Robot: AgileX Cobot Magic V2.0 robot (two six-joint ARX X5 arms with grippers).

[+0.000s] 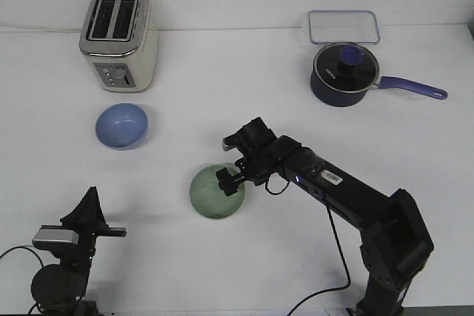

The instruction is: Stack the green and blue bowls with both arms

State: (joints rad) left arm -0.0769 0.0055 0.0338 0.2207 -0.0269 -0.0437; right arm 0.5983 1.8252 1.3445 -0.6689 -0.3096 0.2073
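The blue bowl [121, 125] sat upright in the left-centre of the frame, its periwinkle hollow open to view. The green bowl [214, 196] lay lower, near the frame's middle, well apart from the blue one; it was pale sage and round, its right rim partly hidden.
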